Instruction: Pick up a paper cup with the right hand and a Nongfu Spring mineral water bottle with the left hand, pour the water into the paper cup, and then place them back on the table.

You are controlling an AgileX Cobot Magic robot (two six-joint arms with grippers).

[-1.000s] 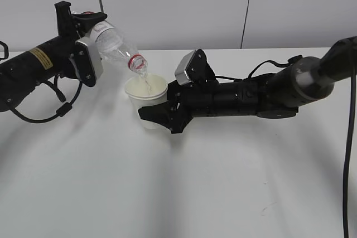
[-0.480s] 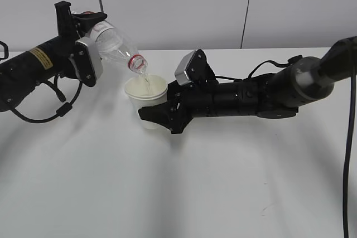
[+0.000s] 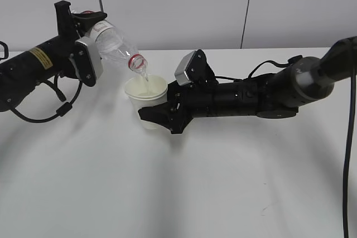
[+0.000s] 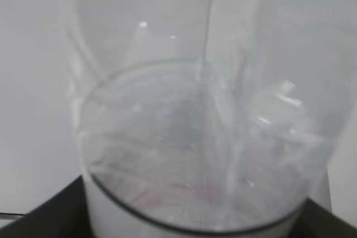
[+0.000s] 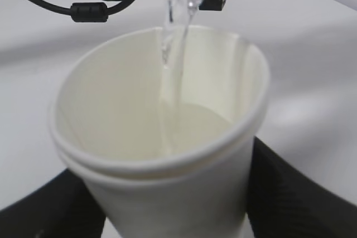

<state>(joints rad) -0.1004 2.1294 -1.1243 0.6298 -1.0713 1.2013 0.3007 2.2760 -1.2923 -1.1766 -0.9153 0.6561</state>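
Your left gripper (image 3: 83, 23) is clamped on the Nongfu Spring mineral water bottle (image 3: 114, 43), holding it by the base end and tipped neck-down to the right, so the red neck ring sits just above the paper cup (image 3: 146, 100). The bottle mouth is over the cup opening, near the back rim. Water (image 5: 173, 43) runs from the mouth in a thin stream into the cup; in the right wrist view you can see it land in a shallow pool at the cup bottom (image 5: 184, 129), with the cup far from full. Your right gripper (image 3: 162, 116) is closed on the paper cup, one black finger (image 5: 290, 188) on each side of the cup wall, low on the body. The cup stands upright, rim level; from the exterior view you cannot tell whether its base touches the white worktop (image 3: 184, 193) or sits just above it. In the left wrist view the clear bottle body (image 4: 195, 154) fills the frame and is blurred; you see the round base outline and a faint red tint from the label through the plastic, with dark finger edges at the bottom corners. The left arm comes in from the left edge with its yellow sticker (image 3: 39, 56) facing the camera and black cables (image 3: 56, 110) looping under it. The right arm lies low across the worktop from the right, silver plate (image 3: 187, 68) up by the wrist.
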